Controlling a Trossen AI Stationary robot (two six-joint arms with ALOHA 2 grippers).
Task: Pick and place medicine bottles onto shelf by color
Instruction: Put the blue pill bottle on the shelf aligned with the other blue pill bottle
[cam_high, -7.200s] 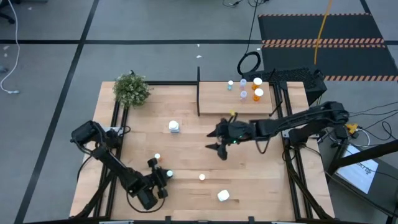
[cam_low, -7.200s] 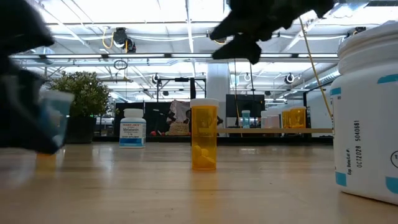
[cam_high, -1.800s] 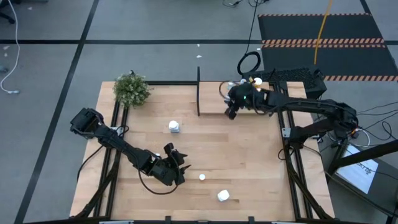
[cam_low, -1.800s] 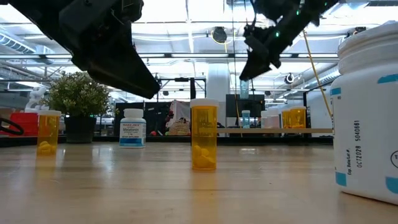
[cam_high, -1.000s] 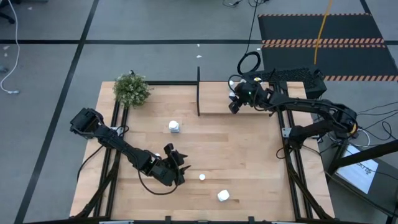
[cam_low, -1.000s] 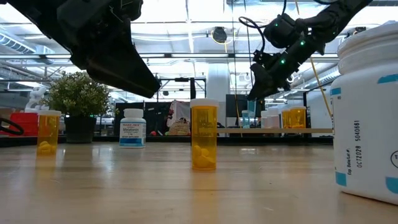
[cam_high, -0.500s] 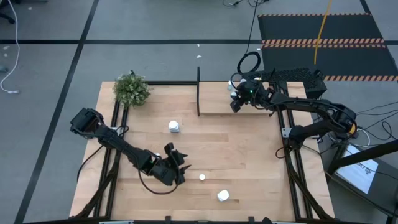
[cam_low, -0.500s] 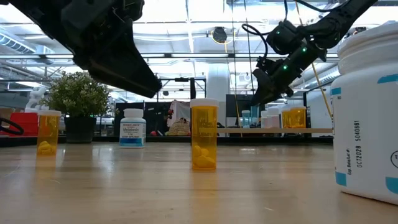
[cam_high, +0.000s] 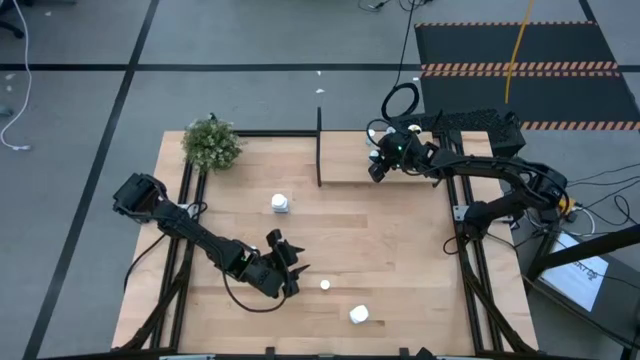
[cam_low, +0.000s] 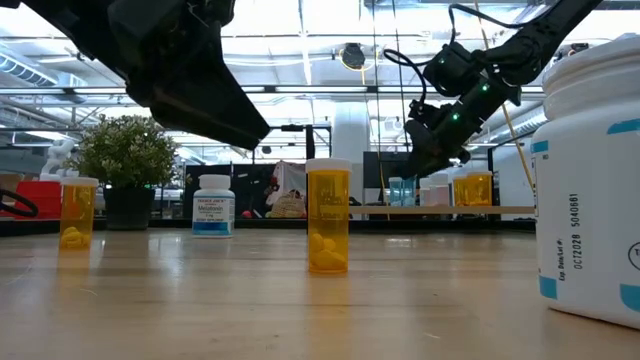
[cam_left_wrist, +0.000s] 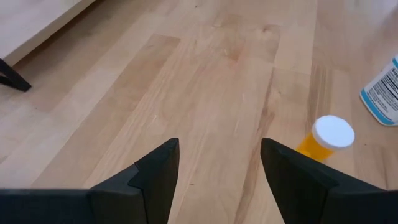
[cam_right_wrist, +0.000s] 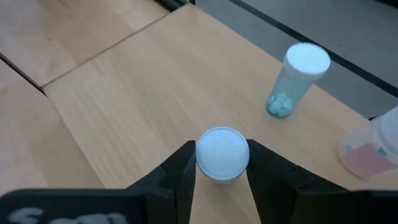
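Bottle (cam_right_wrist: 222, 154) upright, clamped in right gripper (cam_right_wrist: 221, 163) over shelf (cam_high: 345, 162), upper right of high view; blue bottle (cam_right_wrist: 296, 79) just beyond. Left gripper (cam_left_wrist: 219, 158) spread, empty.

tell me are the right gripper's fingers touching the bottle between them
Touching. In the right wrist view, both dark fingers press against the sides of the white-capped bottle, no gap showing, above the shelf.

White-capped bottle (cam_right_wrist: 222, 154) between gripper (cam_right_wrist: 219, 169) fingers
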